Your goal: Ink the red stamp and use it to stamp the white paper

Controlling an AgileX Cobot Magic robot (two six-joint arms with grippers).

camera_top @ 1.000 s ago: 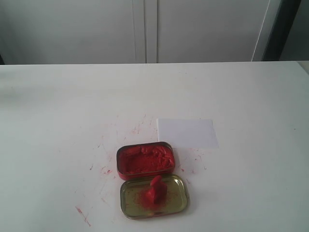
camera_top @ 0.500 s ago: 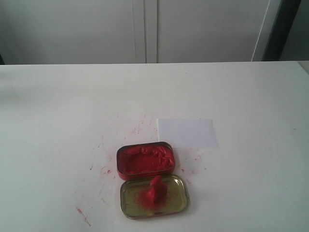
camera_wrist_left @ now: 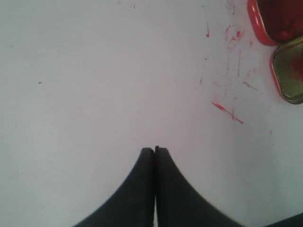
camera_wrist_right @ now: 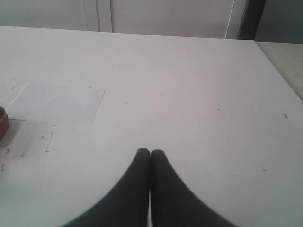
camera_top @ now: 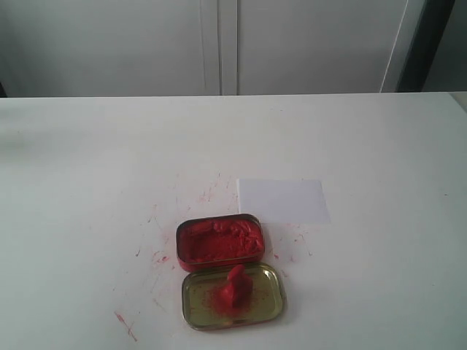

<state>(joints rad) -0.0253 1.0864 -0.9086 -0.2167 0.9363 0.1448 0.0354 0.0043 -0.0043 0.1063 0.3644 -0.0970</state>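
One red stamp, upright in the gold lid, which touches the open tin of red ink paste. One white paper, flat on the ink-flecked table, just beyond the tin. The left pincer and right pincer each have their fingers pressed together and are empty.

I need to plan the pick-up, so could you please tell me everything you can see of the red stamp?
The red stamp is a small solid-red block, narrower at the top and wider below, leaning slightly. Its surface looks ink-smeared, and its material is unclear. It stands inside the gold lid, on a red smear, on the camera's side of the open tin of red paste. Nothing grips it.
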